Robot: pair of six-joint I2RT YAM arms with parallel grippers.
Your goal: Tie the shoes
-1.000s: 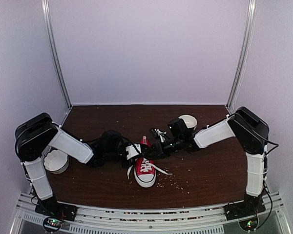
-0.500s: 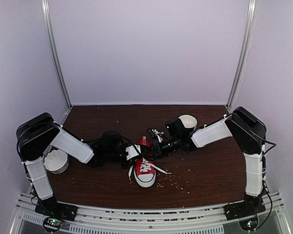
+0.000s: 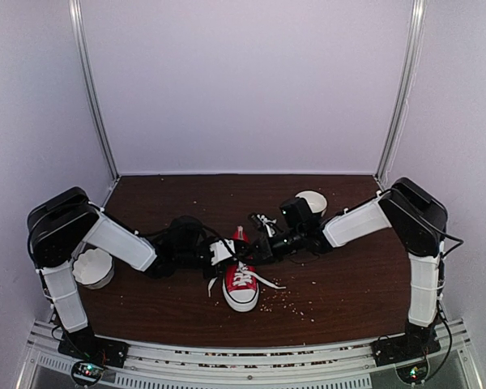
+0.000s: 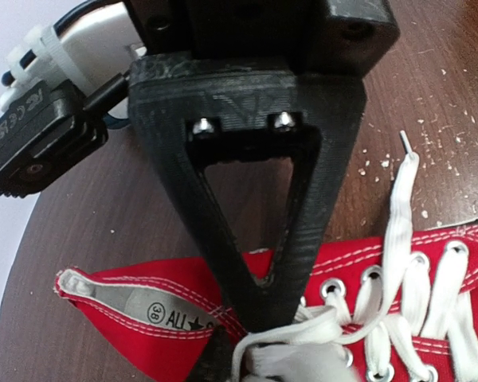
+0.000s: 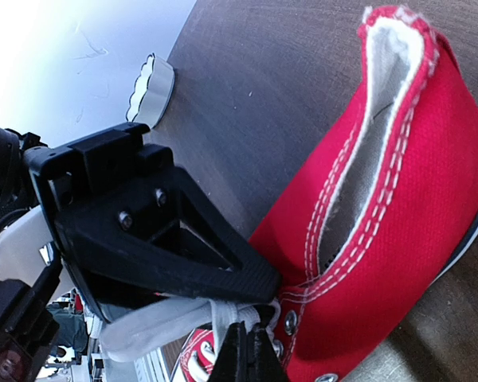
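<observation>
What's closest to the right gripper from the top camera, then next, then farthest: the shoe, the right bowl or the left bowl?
From the right gripper:
1. Shoe, right at its tips, in the middle of the table.
2. Right bowl, a bit behind it, by the right arm.
3. Left bowl, far across the table, beside the left arm.

Both arms are stretching low toward the middle, the left gripper (image 3: 228,253) and right gripper (image 5: 243,352) nearly meeting, the right one's fingers pressing together.
</observation>
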